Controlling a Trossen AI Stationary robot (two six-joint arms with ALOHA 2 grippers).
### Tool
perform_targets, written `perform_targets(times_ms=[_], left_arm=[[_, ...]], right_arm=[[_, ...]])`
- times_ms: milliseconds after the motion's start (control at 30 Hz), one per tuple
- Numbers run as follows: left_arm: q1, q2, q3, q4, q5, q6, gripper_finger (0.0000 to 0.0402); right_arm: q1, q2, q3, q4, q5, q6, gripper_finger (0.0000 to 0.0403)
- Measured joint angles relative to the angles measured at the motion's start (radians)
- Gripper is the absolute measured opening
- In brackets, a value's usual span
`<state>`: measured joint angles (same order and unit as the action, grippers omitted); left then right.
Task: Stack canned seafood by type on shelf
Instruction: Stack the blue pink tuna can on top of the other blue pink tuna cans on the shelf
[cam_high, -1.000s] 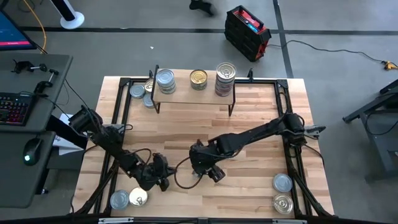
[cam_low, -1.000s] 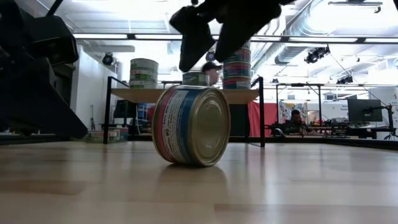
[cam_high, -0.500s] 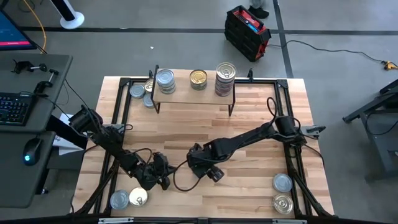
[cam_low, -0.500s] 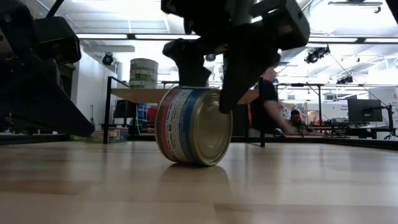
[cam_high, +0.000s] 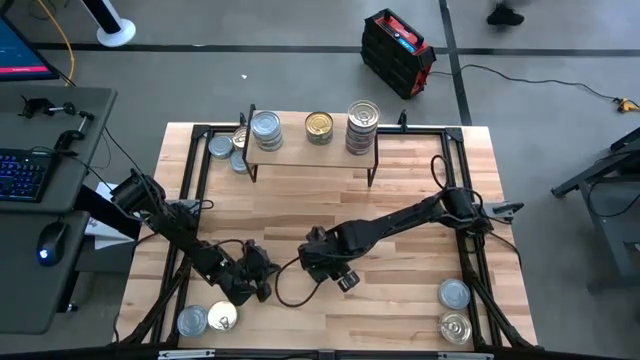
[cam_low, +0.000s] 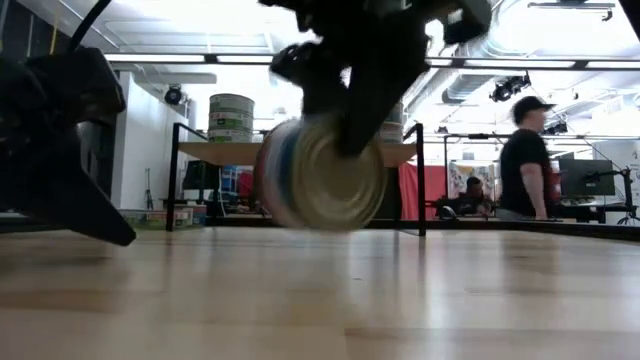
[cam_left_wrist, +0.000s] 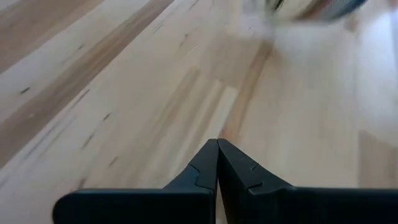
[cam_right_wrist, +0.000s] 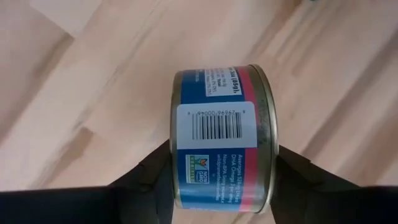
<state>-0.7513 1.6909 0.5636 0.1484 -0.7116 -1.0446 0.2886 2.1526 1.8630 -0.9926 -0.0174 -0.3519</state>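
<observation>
Item 1, front edge of table (cam_high: 400, 310): two tins at the left front corner, one silver-lidded (cam_high: 191, 321), one gold-lidded (cam_high: 222, 319); two more at the right front corner, silver (cam_high: 454, 294) and gold (cam_high: 455, 328)

Item 2, left gripper (cam_high: 262, 277): low near the left front pair, fingers (cam_left_wrist: 214, 163) pressed together on nothing, tips just over the boards

Item 3, right gripper (cam_high: 338, 274): mid-table, jaws pinching a blue-and-pink labelled tin (cam_right_wrist: 221, 146) by its two flat ends, barcode side facing the wrist camera; in the low view this tin (cam_low: 322, 172) is tipped on edge and hangs clear of the tabletop

Item 4, shelf (cam_high: 310, 146) at the far edge: silver-lidded stack (cam_high: 266, 130) left, gold tin (cam_high: 319, 126) centre, taller stack (cam_high: 362, 126) right; further tins (cam_high: 222, 147) on the table just left of it

Item 5, room beyond: a person standing (cam_low: 522, 160)
</observation>
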Motion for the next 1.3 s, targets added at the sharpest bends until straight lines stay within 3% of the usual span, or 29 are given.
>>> perform_targets(times_ms=[133,233,533,633,733,800,900,1000,1133,1300], left_arm=[[0.009,0.0,-0.002,-0.05,-0.004,0.0,0.0],[0.025,0.0,-0.018,-0.045,-0.005,0.001,0.0],[0.065,0.0,-0.027,-0.018,-0.004,0.082,0.0],[0.078,0.0,-0.028,-0.015,-0.004,0.087,0.0],[0.089,0.0,-0.028,-0.013,-0.001,0.083,0.0],[0.096,0.0,-0.028,-0.01,0.006,0.07,0.0],[0.104,0.0,-0.028,-0.007,0.018,0.045,0.0],[0.104,0.0,-0.028,-0.007,0.02,0.011,0.0],[0.104,0.0,-0.028,0.001,0.022,-0.024,0.0],[0.105,0.0,-0.028,0.035,0.026,-0.028,0.0]], right_arm=[[-0.001,-0.047,0.028,-0.097,0.015,0.103,0.0168],[-0.001,-0.122,-0.026,-0.149,0.064,0.182,0.0168],[0.06,-0.53,-0.419,-0.127,0.194,0.579,0.0168],[0.108,-0.658,-0.507,-0.088,0.28,0.729,0.0168],[0.148,-0.747,-0.522,-0.071,0.459,0.789,0.0168],[0.149,-0.775,-0.494,-0.081,0.617,0.738,0.0168],[0.109,-0.786,-0.414,-0.079,0.869,0.536,0.0168],[0.02,-0.772,-0.325,-0.065,1.018,0.292,0.0168],[-0.13,-0.725,-0.234,0.002,1.102,-0.052,0.0168],[-0.31,-0.671,-0.183,0.122,1.075,-0.337,0.0194]])
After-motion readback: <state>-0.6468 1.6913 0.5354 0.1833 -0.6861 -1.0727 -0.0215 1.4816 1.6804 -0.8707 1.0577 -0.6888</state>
